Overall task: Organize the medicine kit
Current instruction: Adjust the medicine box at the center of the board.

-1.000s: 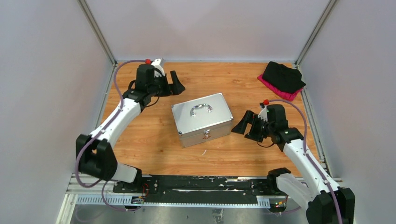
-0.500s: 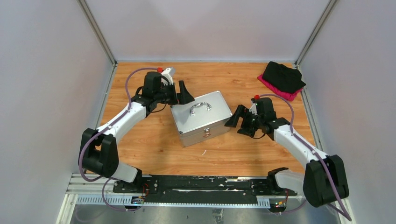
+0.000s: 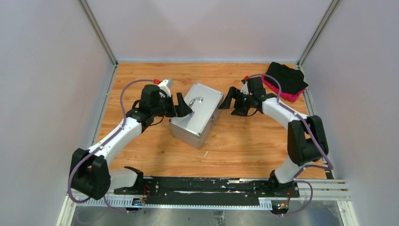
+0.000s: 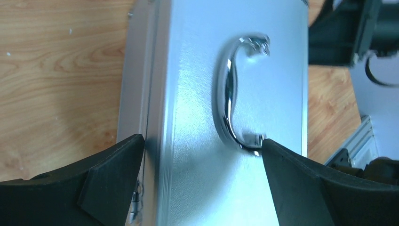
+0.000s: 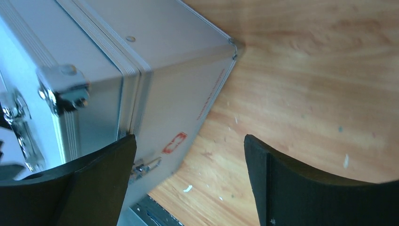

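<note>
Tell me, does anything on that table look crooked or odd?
The medicine kit sits skewed, diagonal to the wooden table's edges, lid shut, between the open left gripper and open right gripper. A white scrap lies by its near corner.

There is one case (image 3: pixel 195 114) on one table (image 3: pixel 244 141), with one handle (image 3: pixel 196 100) on its lid. Two arms reach in, the left arm (image 3: pixel 120 133) and the right arm (image 3: pixel 280 112), making two grippers: one left gripper (image 3: pixel 181 107) and one right gripper (image 3: pixel 227 100). In the far right corner lie one black cloth (image 3: pixel 284 76) and one pink item (image 3: pixel 282 93) under it.
</note>
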Robot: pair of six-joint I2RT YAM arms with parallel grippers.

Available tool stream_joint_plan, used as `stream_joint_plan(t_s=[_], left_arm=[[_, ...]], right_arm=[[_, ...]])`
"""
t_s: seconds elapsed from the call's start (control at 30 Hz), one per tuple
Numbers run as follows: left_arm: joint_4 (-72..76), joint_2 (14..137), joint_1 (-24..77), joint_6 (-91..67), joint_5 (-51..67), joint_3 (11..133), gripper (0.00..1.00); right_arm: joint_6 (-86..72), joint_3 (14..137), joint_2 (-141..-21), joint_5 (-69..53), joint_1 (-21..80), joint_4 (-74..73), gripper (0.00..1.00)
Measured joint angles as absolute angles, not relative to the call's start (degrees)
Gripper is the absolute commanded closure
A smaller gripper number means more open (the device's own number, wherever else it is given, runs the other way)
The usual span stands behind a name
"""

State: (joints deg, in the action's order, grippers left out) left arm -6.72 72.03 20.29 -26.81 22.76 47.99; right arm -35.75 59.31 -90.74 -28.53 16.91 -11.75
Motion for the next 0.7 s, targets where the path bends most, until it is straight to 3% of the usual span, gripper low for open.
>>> stream_joint_plan(t_s=[0.2, 0.4, 0.7], left_arm=[[-11.4, 64.95, 26.68, -26.87, 18.61, 45.36, 0.0], [-12.49, 60.42, 28.86, -28.27, 17.45, 42.72, 0.0], [-19.55, 58.24, 29.02, -27.16, 7.03, 46.85, 0.0]], right_arm=[[-34.94, 67.07, -99.39, -32.1, 16.91, -10.68, 0.12], [-34.98, 67.16, -99.66, -32.01, 17.08, -9.5, 0.12], [-41.87, 46.89, -80.38, -25.19, 14.11, -4.21, 0.12]])
